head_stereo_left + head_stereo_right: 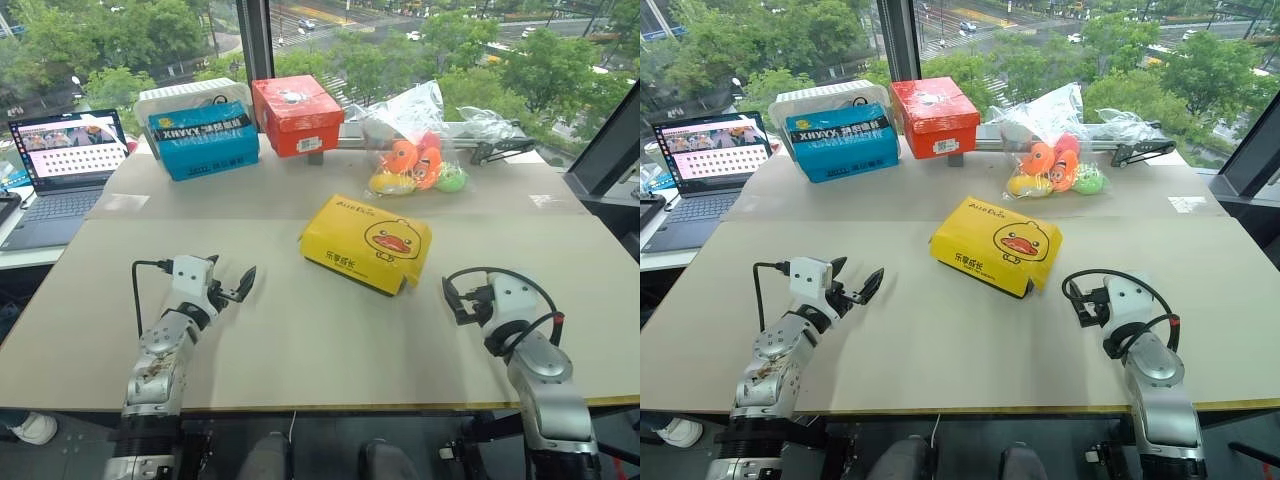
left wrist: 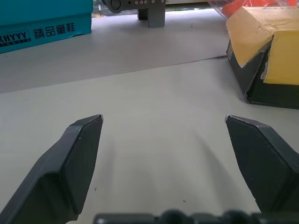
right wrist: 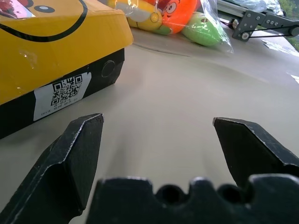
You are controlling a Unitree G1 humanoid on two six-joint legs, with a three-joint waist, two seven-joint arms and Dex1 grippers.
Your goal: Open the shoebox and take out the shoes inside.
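A pale beige tabletop [image 1: 300,340] fills the scene, made of two boards with a seam running across behind the middle; beyond its far edge, tall windows look down on green trees and a road. Off the far left corner an open laptop [image 1: 62,165] sits on a lower side desk. Along the far edge, from left, stand a blue box [image 1: 203,140] with a white container behind it, a red-orange box [image 1: 296,114], then a clear plastic bag of orange, yellow and green toys [image 1: 418,160] beside a metal bar. Over the near left part of the tabletop the left hand [image 1: 232,285] hovers empty, its two black fingers spread wide. The shoebox [image 1: 366,243] lies flat and closed near the middle of the tabletop, just in front of the seam, yellow lid up with the duck face showing. Its long axis runs diagonally, from the far left toward the near right edge, one dark short end with a white label facing the right hand. The right hand [image 1: 452,298] hovers over the near right part, also empty and spread wide, near the box but apart from it.
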